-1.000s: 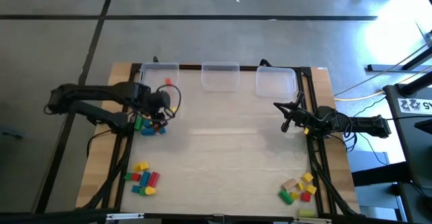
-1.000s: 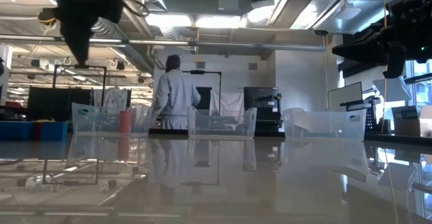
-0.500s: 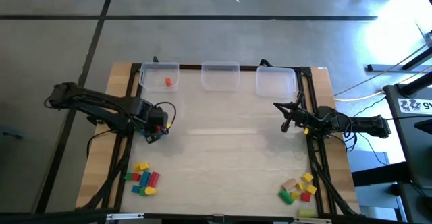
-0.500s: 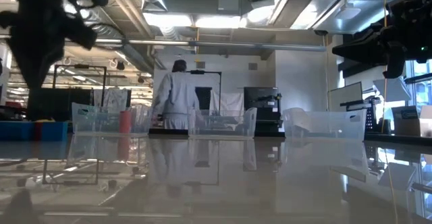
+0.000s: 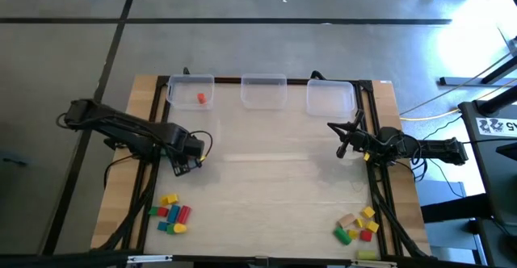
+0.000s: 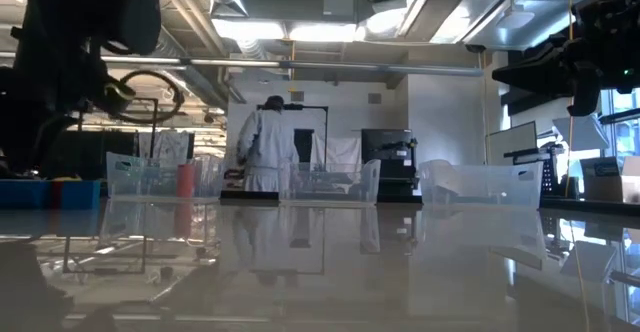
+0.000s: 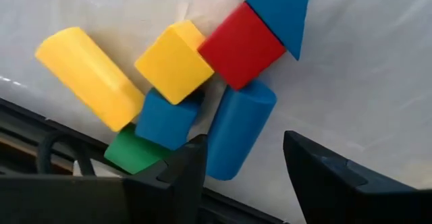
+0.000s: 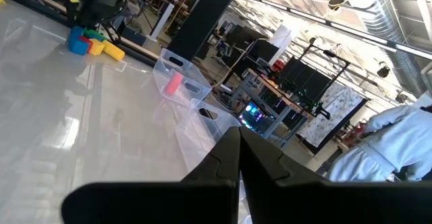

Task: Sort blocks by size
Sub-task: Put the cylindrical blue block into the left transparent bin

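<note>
In the left wrist view a heap of blocks lies on the table just beyond my open left gripper (image 7: 241, 158): a blue cylinder (image 7: 236, 131), a red cube (image 7: 241, 44), a yellow cube (image 7: 174, 62), a yellow cylinder (image 7: 88, 77), a blue wedge (image 7: 280, 11), a blue cube (image 7: 165, 119) and a green block (image 7: 129, 150). My left gripper (image 5: 187, 153) hangs over the table's left side, fingers pointing down, touching nothing. My right gripper (image 5: 342, 139) is shut and empty at the right side. A red block (image 5: 200, 98) lies in the far left bin (image 5: 174, 90).
Two more clear bins (image 5: 264, 81) (image 5: 330, 86) stand along the far edge. Loose blocks lie in heaps at the near left (image 5: 171, 211) and near right (image 5: 355, 226). A person in white (image 6: 265, 147) stands in the room beyond the table.
My left gripper has drawn back from the far left bin toward the near edge and come down over the table's left side. The red block stays in the bin. The person behind the table has walked a little to the right.
</note>
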